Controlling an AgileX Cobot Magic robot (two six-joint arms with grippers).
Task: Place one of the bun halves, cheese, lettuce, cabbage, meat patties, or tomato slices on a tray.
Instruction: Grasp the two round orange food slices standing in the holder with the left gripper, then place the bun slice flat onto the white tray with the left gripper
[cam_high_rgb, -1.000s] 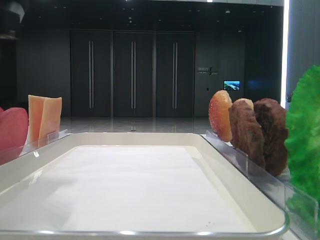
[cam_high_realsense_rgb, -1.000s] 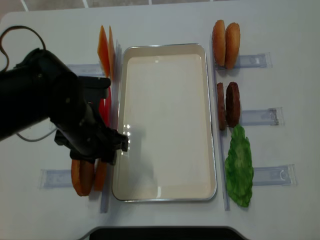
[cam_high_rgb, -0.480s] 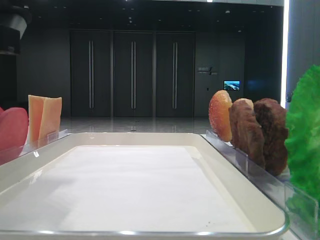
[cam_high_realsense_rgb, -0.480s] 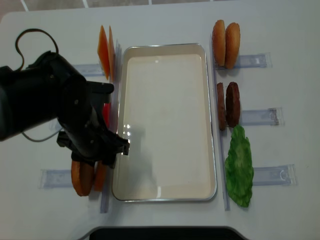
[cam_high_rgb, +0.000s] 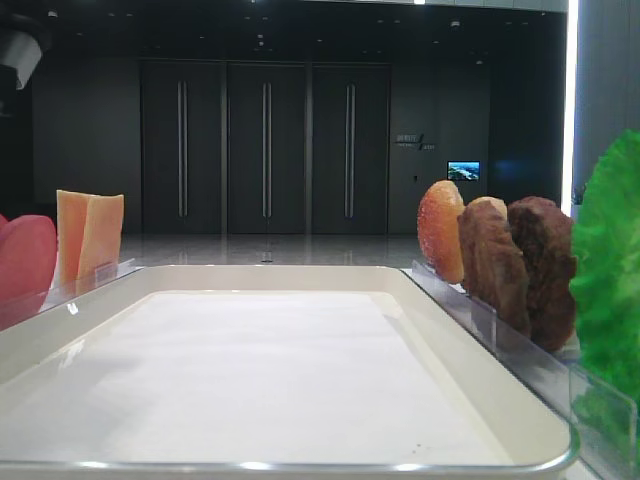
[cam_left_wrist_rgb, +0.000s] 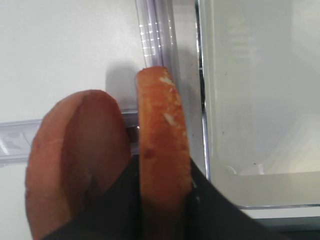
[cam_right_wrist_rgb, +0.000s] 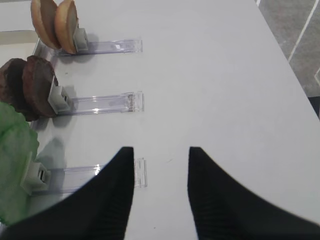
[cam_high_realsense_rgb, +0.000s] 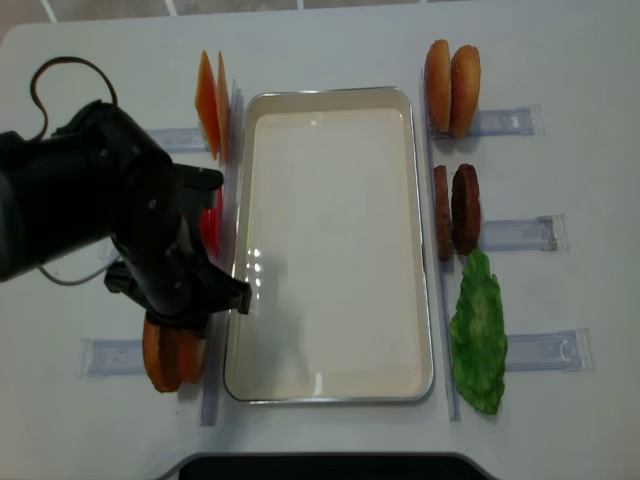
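- Left wrist view: left end effector (cam_left_wrist_rgb: 162, 200) is clenched on the inner bun half (cam_left_wrist_rgb: 162, 145), just beside the tray (cam_left_wrist_rgb: 260, 100).
- Right wrist view: right end effector (cam_right_wrist_rgb: 161, 192) hangs released over the desk (cam_right_wrist_rgb: 210, 90).
- Overhead view: the meat patties (cam_high_realsense_rgb: 455, 210) and lettuce (cam_high_realsense_rgb: 478, 335) sit right of the tray.

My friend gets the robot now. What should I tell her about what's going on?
Left end effector: shut on the inner bun half, which stands in its holder beside the other bun half, left of the tray.
Right end effector: open, holding nothing, over bare table by the lettuce.
Done: bun half gripped.
Left: lift it and set it on the tray, which has no food on it yet.
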